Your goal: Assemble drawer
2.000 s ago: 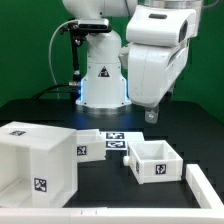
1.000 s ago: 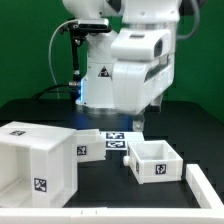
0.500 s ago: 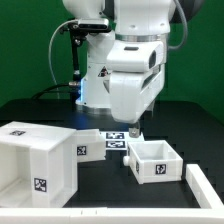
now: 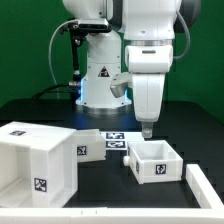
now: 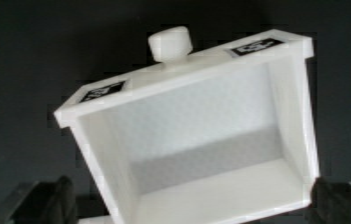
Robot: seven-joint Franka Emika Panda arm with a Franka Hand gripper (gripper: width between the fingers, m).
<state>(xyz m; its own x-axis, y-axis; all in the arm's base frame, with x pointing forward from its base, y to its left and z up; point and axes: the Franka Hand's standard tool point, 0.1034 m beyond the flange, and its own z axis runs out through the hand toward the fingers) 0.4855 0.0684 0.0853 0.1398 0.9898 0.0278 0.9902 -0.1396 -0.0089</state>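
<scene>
The drawer (image 4: 153, 166) is a small white open-topped tray-box with a tag on its front face. It stands on the black table right of centre in the exterior view. My gripper (image 4: 146, 128) hangs just above its far rim, pointing down. In the wrist view the drawer (image 5: 198, 135) fills the frame, with its knob (image 5: 168, 42) and two tags on one rim. My gripper (image 5: 190, 205) is open and empty. Its dark fingers (image 5: 44, 200) show either side of the drawer's walls.
The large white hollow cube casing (image 4: 35, 160) with tags stands at the exterior view's left. The marker board (image 4: 105, 142) lies between casing and drawer. A long white bar (image 4: 205, 188) lies at the front right, and the robot base (image 4: 100, 80) is behind.
The arm has shifted a little to the exterior view's left and turned its wrist. The gripper has come down over the drawer's far rim. The drawer and casing have not moved.
</scene>
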